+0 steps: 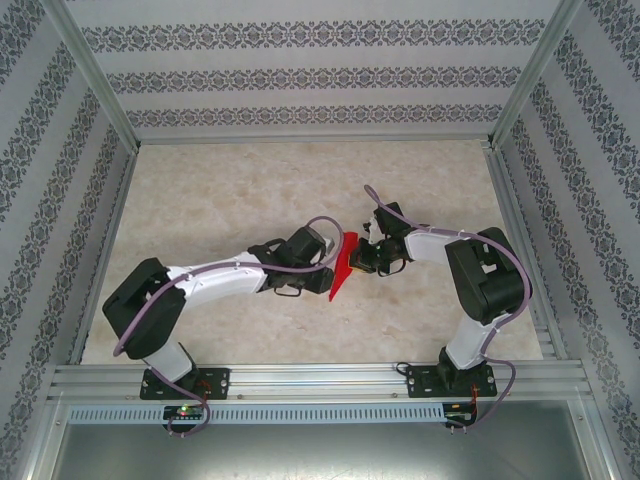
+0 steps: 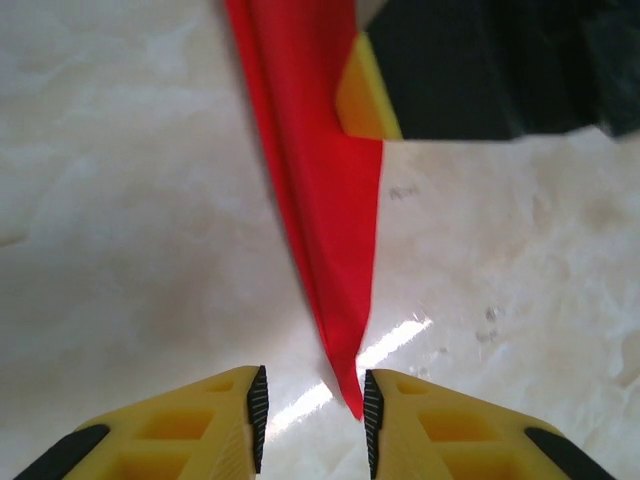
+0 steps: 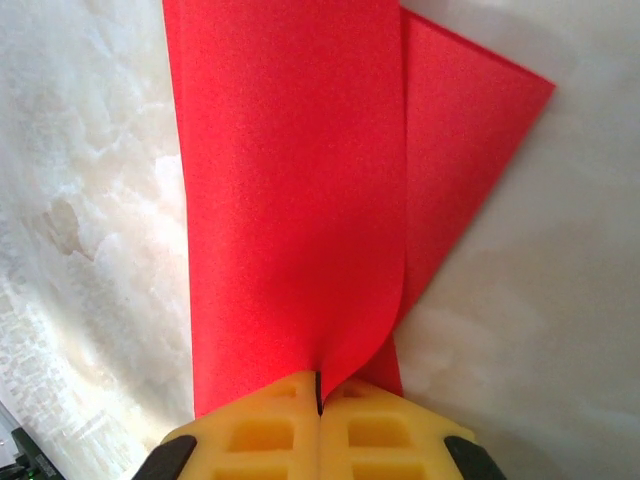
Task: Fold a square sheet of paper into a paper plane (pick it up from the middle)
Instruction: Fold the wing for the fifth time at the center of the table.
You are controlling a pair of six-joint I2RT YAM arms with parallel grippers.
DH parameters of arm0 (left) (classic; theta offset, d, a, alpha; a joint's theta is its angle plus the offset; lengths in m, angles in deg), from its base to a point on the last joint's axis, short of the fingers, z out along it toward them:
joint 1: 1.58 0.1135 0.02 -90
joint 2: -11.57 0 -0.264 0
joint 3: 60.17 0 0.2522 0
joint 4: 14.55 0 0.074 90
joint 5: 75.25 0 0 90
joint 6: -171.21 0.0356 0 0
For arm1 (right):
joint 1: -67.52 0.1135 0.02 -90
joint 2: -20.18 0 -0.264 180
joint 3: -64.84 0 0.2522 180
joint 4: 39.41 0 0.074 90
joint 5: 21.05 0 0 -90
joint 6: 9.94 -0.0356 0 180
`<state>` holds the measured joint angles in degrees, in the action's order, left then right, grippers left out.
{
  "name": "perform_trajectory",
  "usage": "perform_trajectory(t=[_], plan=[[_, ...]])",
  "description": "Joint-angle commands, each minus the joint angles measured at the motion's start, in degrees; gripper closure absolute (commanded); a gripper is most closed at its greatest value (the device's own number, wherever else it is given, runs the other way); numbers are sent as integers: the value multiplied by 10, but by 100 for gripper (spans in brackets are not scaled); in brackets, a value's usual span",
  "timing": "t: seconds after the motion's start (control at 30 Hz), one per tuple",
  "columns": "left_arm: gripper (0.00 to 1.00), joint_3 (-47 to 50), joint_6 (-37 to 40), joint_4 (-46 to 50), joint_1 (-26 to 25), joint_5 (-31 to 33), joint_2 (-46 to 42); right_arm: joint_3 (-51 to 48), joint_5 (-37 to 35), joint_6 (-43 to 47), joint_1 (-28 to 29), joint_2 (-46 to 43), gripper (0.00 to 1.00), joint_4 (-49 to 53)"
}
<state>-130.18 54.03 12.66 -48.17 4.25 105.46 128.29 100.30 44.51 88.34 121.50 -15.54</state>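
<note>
Patterned wallpaper [image 1: 300, 75] closes in three sides of a pale marbled table [image 1: 250, 190]. The red paper plane [image 1: 343, 265] lies flat near the middle of the table, its point aimed toward the arm bases.

Left of the paper plane, the left arm [image 1: 210, 280] reaches in low, and the left gripper [image 1: 326, 262] sits just beside the plane. In its wrist view the left gripper [image 2: 314, 400] has its jaws apart. The plane's narrow tip [image 2: 352, 395] is seen in the gap, close to one yellow finger [image 2: 420, 430], and the table shows beneath.

Right of the paper plane, the right gripper [image 1: 365, 258] meets its wider end. In its wrist view the right gripper [image 3: 320, 395] has its jaws pressed together, clamped on the red folds [image 3: 290, 200]. A second layer spreads out behind. The right arm [image 1: 485, 280] bends back to its base.
</note>
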Motion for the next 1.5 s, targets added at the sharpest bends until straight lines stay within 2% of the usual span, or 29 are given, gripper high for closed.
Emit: perform_trajectory(t=[0.0,0.33,0.67,0.83,1.17,1.47], plan=[[66,-29,-28,-30,8,-32,47,-1,-54,13,10,31,99,34],[69,-75,-11,-19,10,-27,127,-1,-44,3,11,28,99,27],[72,-80,8,9,10,0,136,-4,-41,-1,11,25,98,25],[68,-70,-9,-20,10,-38,115,-3,-39,-3,12,23,98,24],[67,-64,-15,-40,10,-41,123,-1,-38,-1,12,25,98,25],[70,-75,7,2,10,-13,147,-4,-36,-2,11,28,98,23]])
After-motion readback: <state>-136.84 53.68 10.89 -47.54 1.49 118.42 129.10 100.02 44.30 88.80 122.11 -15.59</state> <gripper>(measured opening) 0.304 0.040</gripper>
